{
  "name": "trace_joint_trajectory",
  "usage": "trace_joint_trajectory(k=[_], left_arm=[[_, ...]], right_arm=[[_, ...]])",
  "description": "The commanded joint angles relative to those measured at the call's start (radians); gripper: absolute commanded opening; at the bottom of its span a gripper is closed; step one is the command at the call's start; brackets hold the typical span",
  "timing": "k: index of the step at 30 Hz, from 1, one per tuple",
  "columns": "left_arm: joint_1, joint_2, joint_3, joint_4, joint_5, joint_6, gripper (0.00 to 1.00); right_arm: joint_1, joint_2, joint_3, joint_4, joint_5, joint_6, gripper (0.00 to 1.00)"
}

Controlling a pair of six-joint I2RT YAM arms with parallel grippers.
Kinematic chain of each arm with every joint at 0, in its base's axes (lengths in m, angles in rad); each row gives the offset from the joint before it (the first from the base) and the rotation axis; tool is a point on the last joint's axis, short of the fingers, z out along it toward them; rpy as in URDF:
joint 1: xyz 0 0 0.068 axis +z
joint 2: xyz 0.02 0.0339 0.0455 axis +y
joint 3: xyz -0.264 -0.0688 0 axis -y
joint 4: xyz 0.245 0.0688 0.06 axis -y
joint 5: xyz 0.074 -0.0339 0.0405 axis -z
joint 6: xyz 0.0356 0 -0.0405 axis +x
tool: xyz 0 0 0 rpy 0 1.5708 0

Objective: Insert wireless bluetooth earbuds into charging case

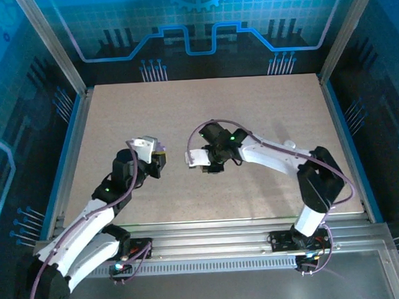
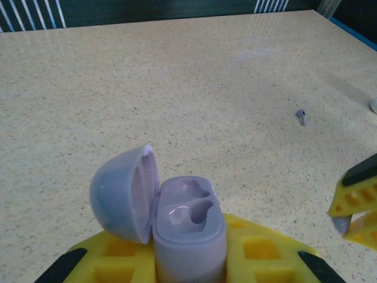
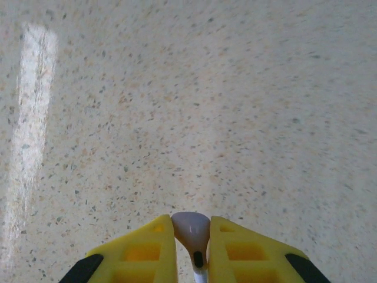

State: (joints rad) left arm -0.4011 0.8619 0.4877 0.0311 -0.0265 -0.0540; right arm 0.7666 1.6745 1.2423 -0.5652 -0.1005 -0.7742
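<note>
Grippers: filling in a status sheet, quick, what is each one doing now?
Left gripper: shut on the charging case.
Right gripper: shut on an earbud.

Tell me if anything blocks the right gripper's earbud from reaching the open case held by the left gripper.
Nothing visible does. The charging case stands open, and bare table lies between it and the earbud pinched in the right gripper.

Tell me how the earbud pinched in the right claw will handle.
The earbud looks glossy and rounded, so it may slip or pivot in the right claw. It is tiny beside the yellow fingers, so probably very light. Set down loose, its curved body would likely roll.
</note>
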Motion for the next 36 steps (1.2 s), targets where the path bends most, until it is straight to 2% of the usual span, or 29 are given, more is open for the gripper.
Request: trace_joint_trajectory(k=[1,10,14,19,31,36], left_arm=[[-0.039,0.054,-0.026,0.134,0.034,0.010,0.13],[-0.145,0.274,-0.025,0.365,0.026,0.100,0.14],[-0.175,0.370,-0.007,0.470,0.065,0.111,0.14],[-0.223,0.454,-0.008,0.599,0.135,0.145,0.14],[-0.257,0.593,0.000,0.896,0.264,0.195,0.14],[-0.267,0.627,0.017,0.931,0.262,0.190,0.14]], right_arm=[[-0.041,-0.077,-0.075,0.100,-0.043,0.125,0.16],[-0.184,-0.250,-0.221,0.284,-0.202,0.368,0.15],[-0.238,-0.333,-0.280,0.353,-0.255,0.514,0.15],[-0.253,-0.428,-0.341,0.416,-0.270,0.700,0.15],[-0.238,-0.603,-0.517,0.611,-0.203,1.107,0.15],[-0.182,-0.684,-0.561,0.624,-0.080,1.175,0.15]])
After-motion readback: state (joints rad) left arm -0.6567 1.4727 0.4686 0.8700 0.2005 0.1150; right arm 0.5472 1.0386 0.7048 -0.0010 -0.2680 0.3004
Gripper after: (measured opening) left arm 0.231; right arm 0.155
